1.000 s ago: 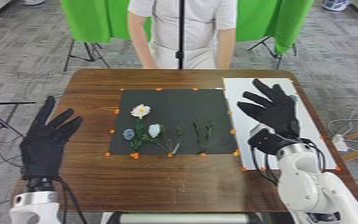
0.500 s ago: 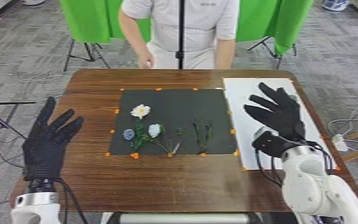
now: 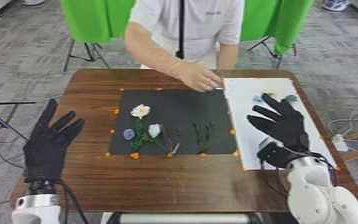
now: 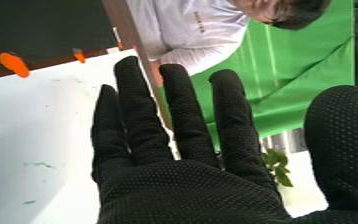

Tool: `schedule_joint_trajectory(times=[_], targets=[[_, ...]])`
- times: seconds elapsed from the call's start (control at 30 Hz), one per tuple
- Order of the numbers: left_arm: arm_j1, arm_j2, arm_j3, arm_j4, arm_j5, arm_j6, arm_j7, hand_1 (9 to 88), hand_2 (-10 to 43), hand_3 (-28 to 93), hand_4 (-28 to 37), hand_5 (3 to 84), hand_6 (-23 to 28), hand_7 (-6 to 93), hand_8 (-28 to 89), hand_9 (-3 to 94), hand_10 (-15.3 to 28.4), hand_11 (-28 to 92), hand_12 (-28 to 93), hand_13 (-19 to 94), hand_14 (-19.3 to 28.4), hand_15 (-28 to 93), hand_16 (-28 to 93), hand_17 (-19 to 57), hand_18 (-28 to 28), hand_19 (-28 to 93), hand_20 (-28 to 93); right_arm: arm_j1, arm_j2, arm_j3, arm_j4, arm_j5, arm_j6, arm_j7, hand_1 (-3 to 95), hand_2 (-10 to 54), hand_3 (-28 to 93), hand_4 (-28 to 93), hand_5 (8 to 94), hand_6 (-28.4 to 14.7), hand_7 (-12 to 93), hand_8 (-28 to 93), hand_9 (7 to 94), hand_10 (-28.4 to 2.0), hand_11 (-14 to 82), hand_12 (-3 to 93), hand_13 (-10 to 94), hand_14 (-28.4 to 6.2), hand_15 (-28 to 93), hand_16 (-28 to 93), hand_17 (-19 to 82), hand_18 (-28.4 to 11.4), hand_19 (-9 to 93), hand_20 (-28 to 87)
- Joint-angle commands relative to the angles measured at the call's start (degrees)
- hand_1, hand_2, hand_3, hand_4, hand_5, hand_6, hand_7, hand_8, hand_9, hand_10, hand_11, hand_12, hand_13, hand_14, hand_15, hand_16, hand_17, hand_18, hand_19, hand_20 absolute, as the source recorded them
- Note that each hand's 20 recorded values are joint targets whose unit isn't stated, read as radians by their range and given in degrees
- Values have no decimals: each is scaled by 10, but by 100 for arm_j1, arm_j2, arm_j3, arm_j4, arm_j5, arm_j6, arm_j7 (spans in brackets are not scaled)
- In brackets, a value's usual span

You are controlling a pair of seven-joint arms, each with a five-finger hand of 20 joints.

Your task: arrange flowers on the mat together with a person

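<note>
From where I'm standing, both of the robot's hands are open: the left hand (image 3: pixel 47 152) is held over the left side of the wooden table (image 3: pixel 158 182), and the right hand (image 3: pixel 285 126), its fingers long and straight with the thumb apart, is above the white sheet (image 3: pixel 248 137), gripping nothing. Across the table, a person's hand (image 3: pixel 198 77) reaches over the far right corner of the black mat (image 3: pixel 171 100); whether it touches down I can't tell. Pale blue blooms (image 3: pixel 291 98) lie at the sheet's far end, near the right fingertips, and green leaves (image 4: pixel 279 167) show beyond the glove by the thumb. I'd judge the step to be picking the next flower off that sheet. Done well, the right hand would let the person's arm clear, come down low beside the stem and pinch it lightly between thumb and fingertips, sparing the petals. On the mat, the large white flower (image 3: pixel 140 111) has its head toward the person, its long axis running nearly straight from far to near. The smaller white bloom (image 3: pixel 154 130) also heads away from the robot, its stem slanting nearer and rightward. The green stems (image 3: pixel 207 134) right of it lie almost parallel, lengthwise from far to near.
</note>
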Motion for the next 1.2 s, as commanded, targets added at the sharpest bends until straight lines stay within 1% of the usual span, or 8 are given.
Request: schedule_joint_trajectory(times=[0.03,0.3,0.43,0.67,0.83,0.97,1.0,1.2], targets=[[34,12,21,-4,-18,21,-6,192,73,731,-283,266,13,105,-95,327,154,158,113,270,209,309,-31,-45,265,563,-30,-128,-68,91,-54,-31,-148,-94,148,129,732,-257,418,4,121,-121,460,-158,97,138,359,-207,284,142,41,-205,399,174],[50,27,25,-17,-28,37,7,193,73,731,-283,266,15,104,-94,323,155,157,113,261,205,298,-28,-42,269,570,-35,-141,-62,104,-45,15,-171,-138,149,128,731,-256,415,7,119,-121,458,-158,94,138,350,-207,274,141,40,-220,401,172],[37,38,31,-20,-18,32,-6,194,73,730,-283,267,15,103,-93,322,155,157,114,261,205,297,-25,-42,270,573,-40,-176,-70,133,-49,4,-210,-158,148,127,733,-256,409,11,121,-121,453,-157,90,138,312,-205,232,138,40,-229,401,167],[44,40,28,-29,-21,43,-21,194,74,729,-283,267,16,102,-93,322,155,159,116,259,205,296,-22,-43,271,577,-46,-82,-34,29,-37,-17,-95,-107,149,126,734,-256,412,11,122,-122,451,-156,85,140,304,-204,205,156,43,-234,405,159],[72,162,81,-45,-99,127,63,195,73,732,-283,267,17,101,-92,321,155,160,116,258,205,296,-22,-42,271,578,-49,-31,-31,-4,-23,-13,-108,-95,148,125,735,-257,414,12,122,-122,449,-157,84,140,305,-204,196,166,45,-235,402,153],[55,140,76,-45,-79,107,22,195,73,732,-283,267,17,101,-92,322,155,160,116,257,205,297,-22,-42,271,579,-52,35,-6,-61,-26,-67,-56,-57,149,125,735,-257,418,11,125,-123,454,-155,86,141,320,-205,203,172,46,-237,408,155],[58,176,93,-42,-106,126,52,196,73,731,-283,267,17,101,-92,322,155,160,116,258,205,297,-22,-42,272,580,-52,50,-2,-78,-21,-48,-35,-62,149,125,735,-257,419,11,126,-123,455,-155,87,141,324,-205,206,173,46,-237,411,157],[53,160,91,-40,-95,112,35,199,72,733,-283,267,18,102,-92,321,156,163,117,258,207,305,-22,-42,272,583,-55,120,14,-134,-11,-87,13,-1,150,124,735,-256,421,10,125,-123,460,-156,91,141,335,-207,220,172,45,-240,418,159]])
